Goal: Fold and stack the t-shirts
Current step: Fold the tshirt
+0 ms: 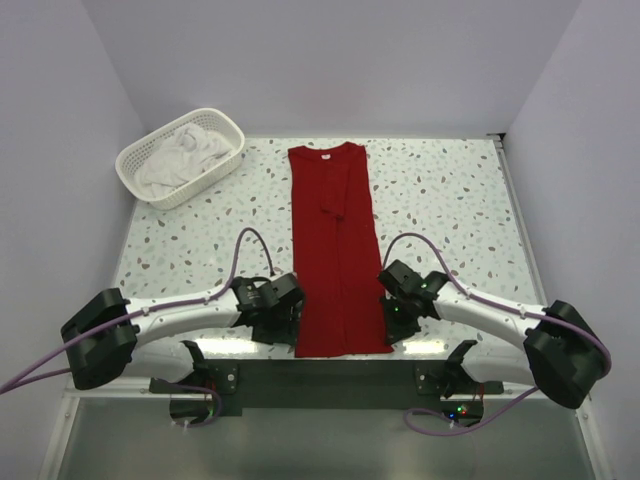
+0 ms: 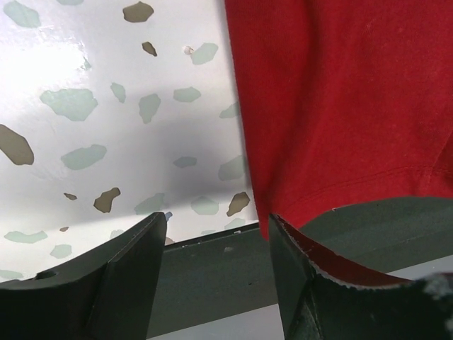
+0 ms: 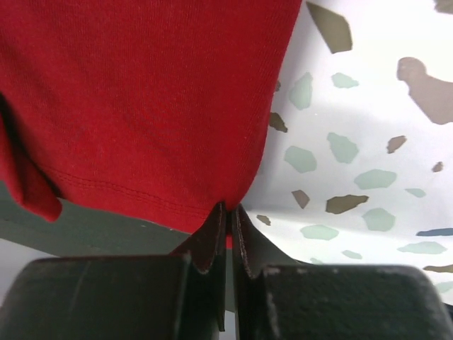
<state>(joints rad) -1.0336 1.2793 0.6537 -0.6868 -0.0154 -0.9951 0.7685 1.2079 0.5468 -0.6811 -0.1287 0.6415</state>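
Note:
The deep red t-shirt point(image 1: 335, 250) lies flat as a long narrow strip down the middle of the table, sides folded in, neck label at the far end and hem at the near edge. My left gripper point(image 2: 216, 234) is open at the hem's left corner; the red cloth point(image 2: 333, 106) lies against its right finger point(image 2: 297, 269). My right gripper point(image 3: 228, 219) is shut on the hem's right corner point(image 3: 141, 113). White t-shirts point(image 1: 185, 155) lie crumpled in the basket.
The white lattice basket point(image 1: 140, 182) stands at the far left corner of the speckled table point(image 1: 440, 190). A dark rail point(image 2: 212, 276) runs along the table's near edge under the hem. Grey walls close in the left, back and right sides.

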